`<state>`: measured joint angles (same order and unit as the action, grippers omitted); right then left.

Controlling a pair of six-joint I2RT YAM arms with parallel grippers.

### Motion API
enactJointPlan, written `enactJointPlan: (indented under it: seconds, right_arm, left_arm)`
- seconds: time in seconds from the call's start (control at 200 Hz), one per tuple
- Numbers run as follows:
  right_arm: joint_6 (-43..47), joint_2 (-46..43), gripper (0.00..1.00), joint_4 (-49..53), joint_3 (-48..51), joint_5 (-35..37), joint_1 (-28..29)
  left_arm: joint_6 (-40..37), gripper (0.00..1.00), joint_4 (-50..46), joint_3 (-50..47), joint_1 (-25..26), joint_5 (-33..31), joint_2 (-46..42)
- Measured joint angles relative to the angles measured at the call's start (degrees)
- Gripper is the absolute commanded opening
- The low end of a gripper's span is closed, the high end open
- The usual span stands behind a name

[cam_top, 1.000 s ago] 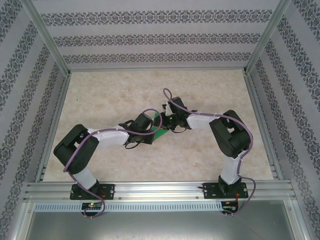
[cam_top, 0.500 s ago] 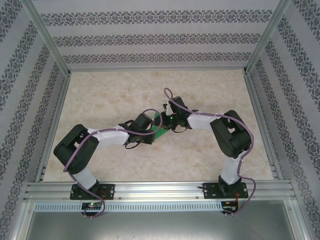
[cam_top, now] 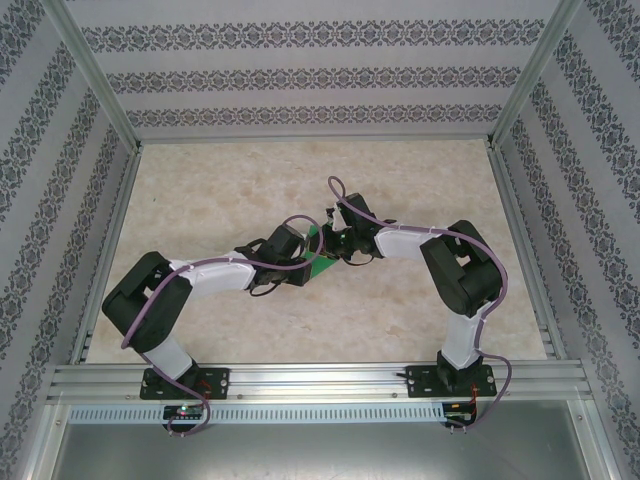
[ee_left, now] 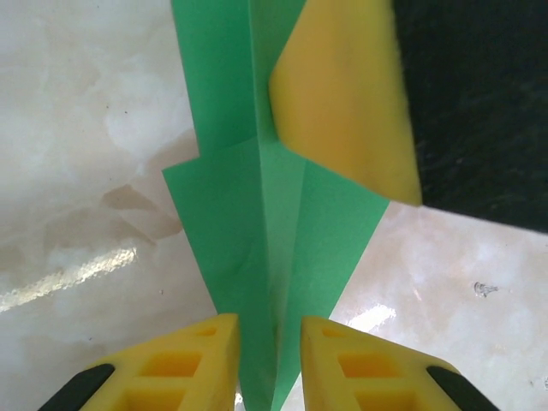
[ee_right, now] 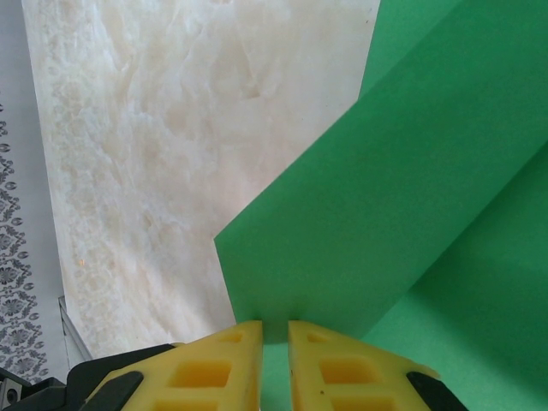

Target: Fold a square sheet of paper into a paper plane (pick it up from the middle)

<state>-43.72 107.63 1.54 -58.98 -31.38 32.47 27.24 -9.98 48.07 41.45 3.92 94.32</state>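
The green paper plane (cam_top: 318, 263) lies at the table's middle between both grippers. In the left wrist view it is a narrow pointed shape (ee_left: 231, 214) with a raised centre crease. That crease runs between the parted fingers of my left gripper (ee_left: 270, 342), which is open and does not pinch it. A yellow finger of the right gripper (ee_left: 342, 94) reaches onto the paper from the far side. My right gripper (ee_right: 275, 338) is slightly open at the edge of a lifted green flap (ee_right: 385, 197). From above, the left gripper (cam_top: 306, 266) and right gripper (cam_top: 336, 247) hide most of the paper.
The marble-patterned table (cam_top: 220, 190) is walled by patterned panels and aluminium posts (cam_top: 90, 70). A metal rail (cam_top: 320, 378) carries both arm bases at the near edge. Purple cables loop over each arm.
The left arm's elbow has shifted slightly left and down. The right arm and the paper stay where they were.
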Motion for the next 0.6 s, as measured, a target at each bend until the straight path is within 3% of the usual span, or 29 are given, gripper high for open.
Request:
enactJointPlan:
  seconds: [0.505,0.604]
  right_arm:
    - [-0.02,0.00,0.16,0.00,0.00,0.00,0.00]
    - [-0.02,0.00,0.16,0.00,0.00,0.00,0.00]
  left_arm:
    - [-0.02,0.25,0.02,0.00,0.00,0.26,1.84]
    - [0.02,0.20,0.02,0.02,0.00,0.31,2.29]
